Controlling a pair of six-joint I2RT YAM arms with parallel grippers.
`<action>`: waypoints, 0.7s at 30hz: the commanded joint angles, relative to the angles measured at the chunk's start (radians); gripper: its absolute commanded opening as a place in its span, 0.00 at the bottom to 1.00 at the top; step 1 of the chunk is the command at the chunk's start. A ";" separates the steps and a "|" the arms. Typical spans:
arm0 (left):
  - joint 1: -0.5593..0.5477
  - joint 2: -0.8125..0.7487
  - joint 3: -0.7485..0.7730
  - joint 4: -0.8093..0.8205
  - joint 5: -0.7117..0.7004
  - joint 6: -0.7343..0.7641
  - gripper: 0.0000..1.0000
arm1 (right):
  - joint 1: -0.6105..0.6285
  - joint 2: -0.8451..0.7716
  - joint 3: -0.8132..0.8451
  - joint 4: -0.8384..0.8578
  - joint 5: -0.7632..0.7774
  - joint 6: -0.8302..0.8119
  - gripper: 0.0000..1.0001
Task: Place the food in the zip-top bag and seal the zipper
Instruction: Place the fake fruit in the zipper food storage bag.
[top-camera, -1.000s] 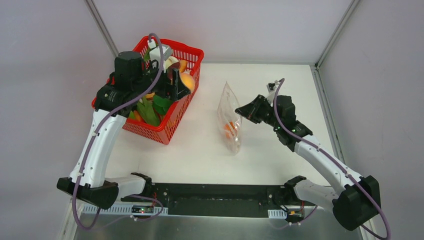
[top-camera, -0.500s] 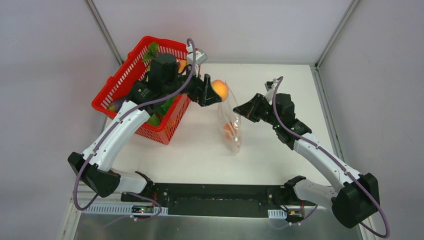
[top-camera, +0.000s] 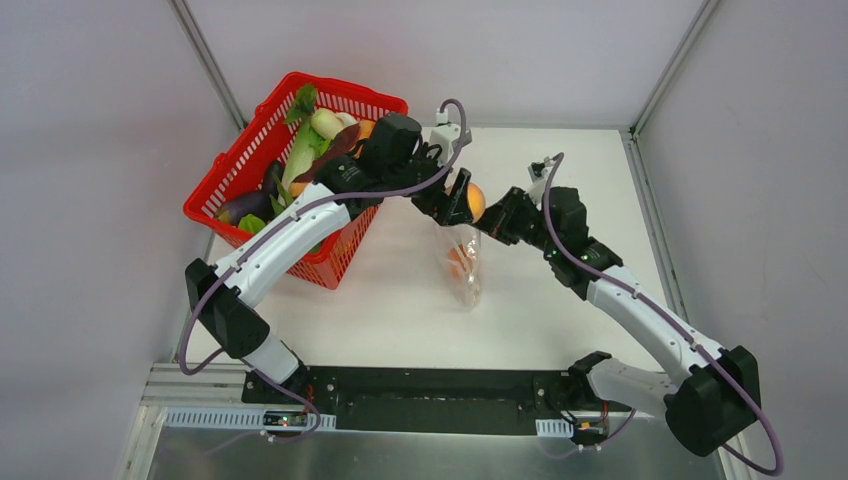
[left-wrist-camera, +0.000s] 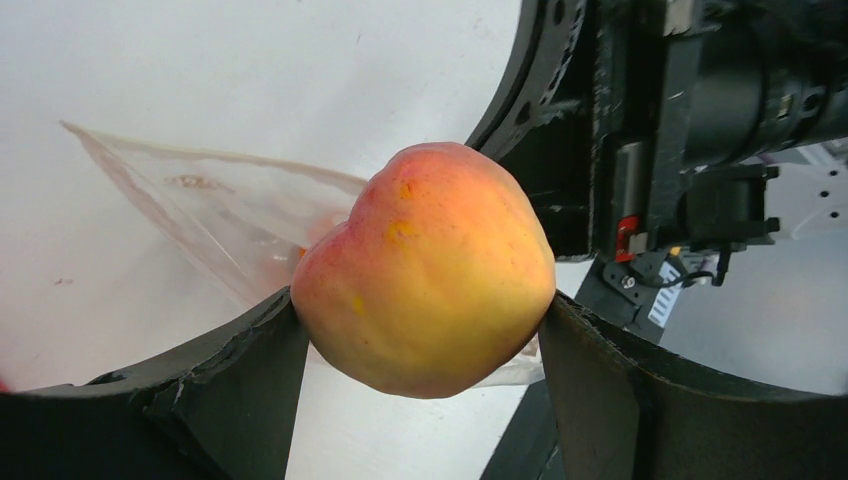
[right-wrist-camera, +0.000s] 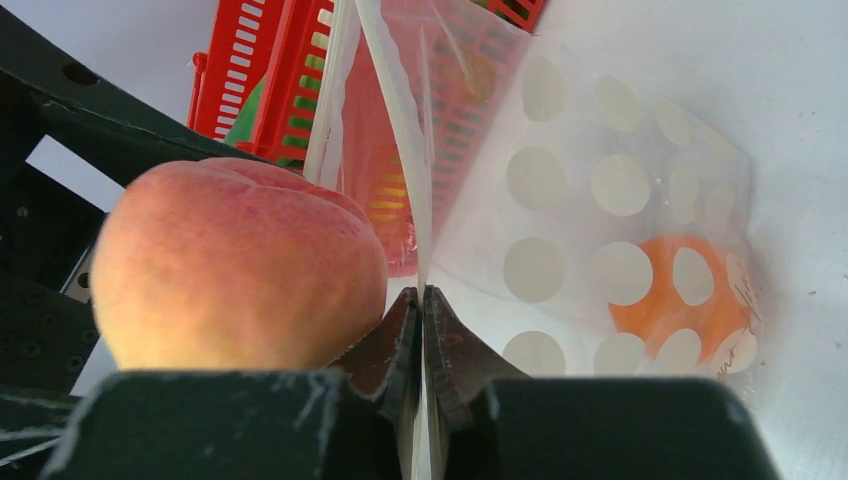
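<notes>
Fruit (left-wrist-camera: 425, 270), smooth, rounded, probably light and rigid, clenched across widest girth in left claw (top-camera: 452, 200) at mouth of zip-top bag (top-camera: 463, 265). Right claw (right-wrist-camera: 422, 300) pinches bag's thin, limp, likely slippery lip at zipper (right-wrist-camera: 405, 150). 1 orange item (right-wrist-camera: 680, 300) inside; more produce in basket (top-camera: 345, 88).

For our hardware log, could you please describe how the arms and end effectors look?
The left arm and right arm have white links, black joints and a purple cable each. The left end effector and right end effector are black.
</notes>
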 joint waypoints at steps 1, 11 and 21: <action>-0.011 -0.006 0.073 -0.141 -0.117 0.098 0.31 | 0.006 -0.048 0.044 -0.006 0.064 -0.023 0.07; -0.020 0.013 0.112 -0.279 -0.229 0.170 0.33 | 0.006 -0.118 0.017 0.034 0.087 -0.026 0.07; -0.067 0.086 0.187 -0.306 -0.274 0.150 0.48 | 0.005 -0.131 -0.011 0.091 0.064 0.015 0.07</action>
